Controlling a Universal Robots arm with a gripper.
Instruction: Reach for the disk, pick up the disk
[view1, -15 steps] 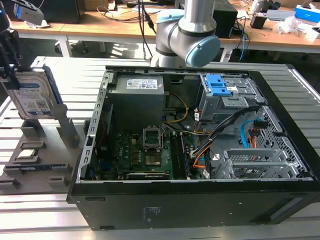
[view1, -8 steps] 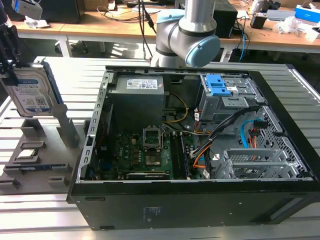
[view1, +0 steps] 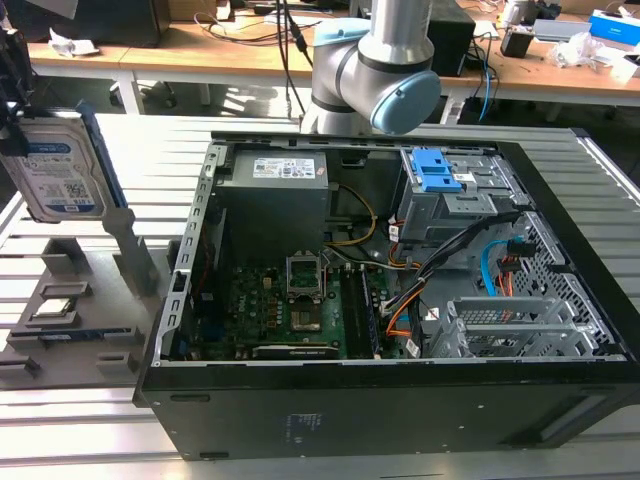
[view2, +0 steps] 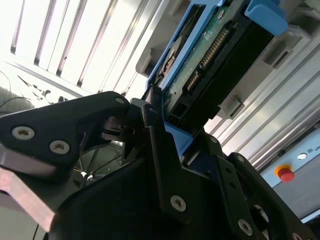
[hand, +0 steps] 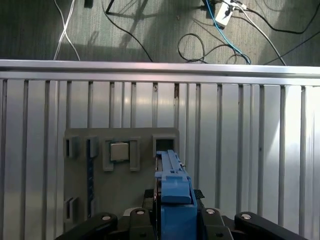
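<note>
The disk (view1: 62, 175), silver with a white-and-blue label and a blue bracket, hangs upright at the exterior view's left, above the grey holder (view1: 70, 320). My gripper (view1: 14, 135) is shut on its upper edge there. In the second wrist view the disk (view2: 205, 60) shows its green circuit board and connector, clamped between the black fingers (view2: 150, 125) of the gripper (view2: 172, 137). In the first wrist view the blue bracket edge of the disk (hand: 175, 200) sits between the fingers of the gripper (hand: 175, 222), over the holder's open slot (hand: 162, 145).
An open black computer case (view1: 400, 400) lies beside the holder, with blue drive-bay clips (view1: 435, 170) inside. The arm's base (view1: 375, 70) stands behind it. The holder (hand: 80, 200) also carries a processor chip (hand: 119, 151). The slatted metal table (hand: 250, 150) ends at an edge, with cables on the floor beyond.
</note>
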